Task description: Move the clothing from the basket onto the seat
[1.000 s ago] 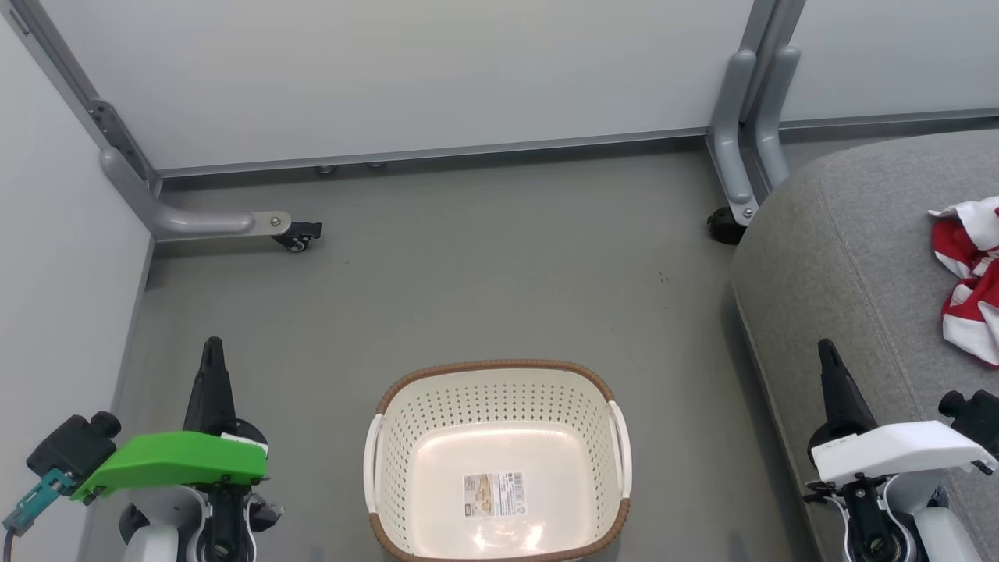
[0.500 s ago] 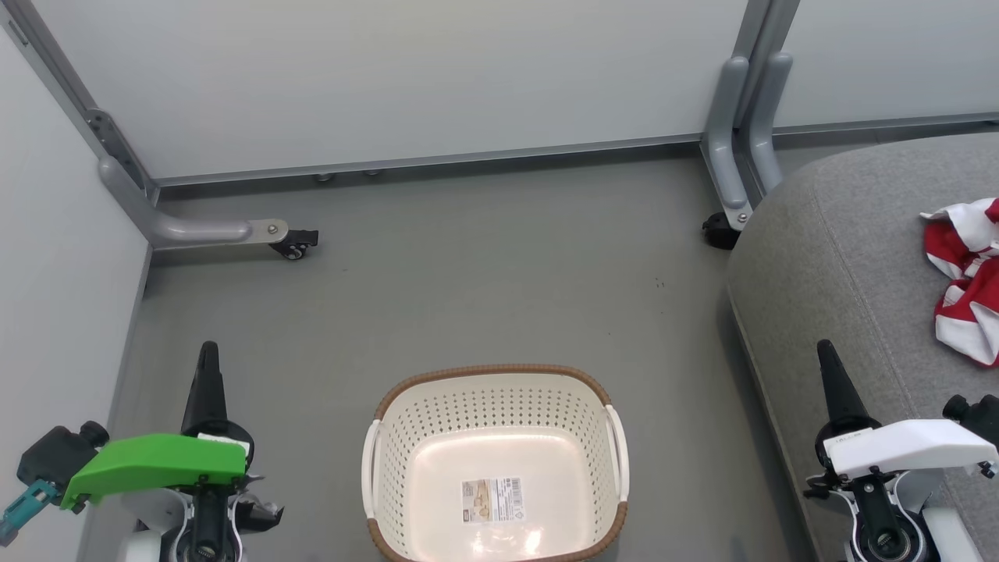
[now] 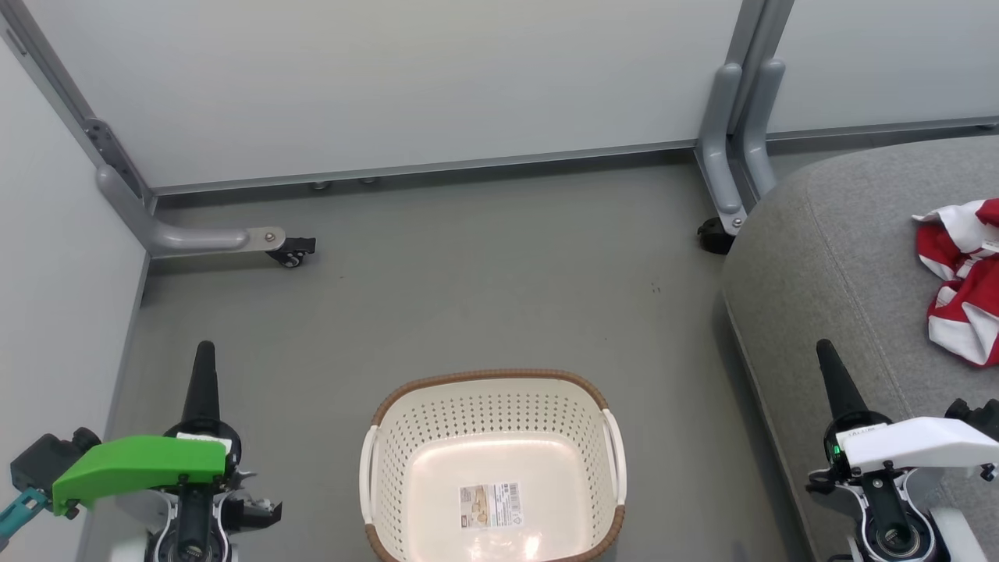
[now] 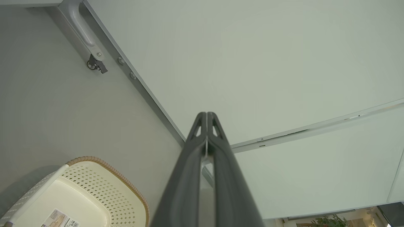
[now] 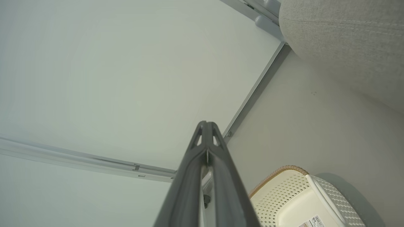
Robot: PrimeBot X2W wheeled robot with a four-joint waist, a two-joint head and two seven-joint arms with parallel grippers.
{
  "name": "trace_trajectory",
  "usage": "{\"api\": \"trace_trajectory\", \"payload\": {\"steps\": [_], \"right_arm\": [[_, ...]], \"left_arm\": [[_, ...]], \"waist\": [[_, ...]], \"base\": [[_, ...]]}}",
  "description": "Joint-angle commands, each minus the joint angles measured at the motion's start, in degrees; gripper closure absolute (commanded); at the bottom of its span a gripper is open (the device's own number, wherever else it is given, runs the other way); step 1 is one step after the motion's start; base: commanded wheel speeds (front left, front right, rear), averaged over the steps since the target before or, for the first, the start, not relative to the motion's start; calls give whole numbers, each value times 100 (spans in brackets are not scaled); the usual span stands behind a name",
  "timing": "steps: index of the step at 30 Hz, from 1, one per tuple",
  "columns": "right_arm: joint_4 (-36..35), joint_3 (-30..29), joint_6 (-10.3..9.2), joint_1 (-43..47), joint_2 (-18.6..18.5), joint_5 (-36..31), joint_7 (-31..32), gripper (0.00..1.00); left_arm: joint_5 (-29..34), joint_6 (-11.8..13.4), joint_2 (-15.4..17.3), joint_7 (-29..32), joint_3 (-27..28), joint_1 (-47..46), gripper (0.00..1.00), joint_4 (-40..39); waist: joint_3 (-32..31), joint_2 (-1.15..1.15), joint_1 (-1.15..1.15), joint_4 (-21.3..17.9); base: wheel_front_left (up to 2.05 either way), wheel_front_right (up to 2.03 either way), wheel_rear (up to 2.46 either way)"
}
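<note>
Head view: red-and-white clothing [image 3: 964,281] lies on the grey seat [image 3: 827,257] at the right edge; the basket [image 3: 492,378] sits on the floor [image 3: 468,273], bottom centre. Lower corners: left end effector [image 3: 204,351] and right end effector [image 3: 824,351], fingers pressed together.

One basket [image 3: 492,375], one seat [image 3: 827,257], one clothing heap [image 3: 964,312], two claws [image 3: 204,348] [image 3: 823,346].

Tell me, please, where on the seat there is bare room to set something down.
The seat is bare from its rounded left edge to the clothing, which crowds its right side. The floor between the basket and the wall is bare too.
</note>
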Motion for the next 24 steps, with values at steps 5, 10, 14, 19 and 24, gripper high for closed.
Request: {"api": "trace_trajectory", "payload": {"steps": [5, 10, 14, 19, 24], "right_arm": [[7, 7, 0, -102, -66, 387, 90, 100], [28, 19, 0, -111, -85, 658, 134, 100], [46, 32, 0, -112, -103, 872, 171, 100], [65, 50, 0, -122, -120, 1140, 209, 100], [85, 70, 0, -125, -144, 1395, 250, 100]], "left_arm": [[-358, 21, 6, 91, 69, 33, 100, -90], [-597, 29, 4, 153, 101, 45, 100, -116], [-789, 31, 1, 206, 123, 55, 100, -136], [-1019, 40, -2, 263, 152, 67, 100, -158], [-1229, 50, -5, 319, 181, 79, 100, -178]], "waist": [[-27, 0, 0, -17], [-50, 0, 0, -31], [-70, 0, 0, -43], [-94, 0, 0, -58], [-118, 0, 0, -72]], "base": [[0, 0, 0], [0, 0, 0], [0, 0, 0], [0, 0, 0], [0, 0, 0]]}}
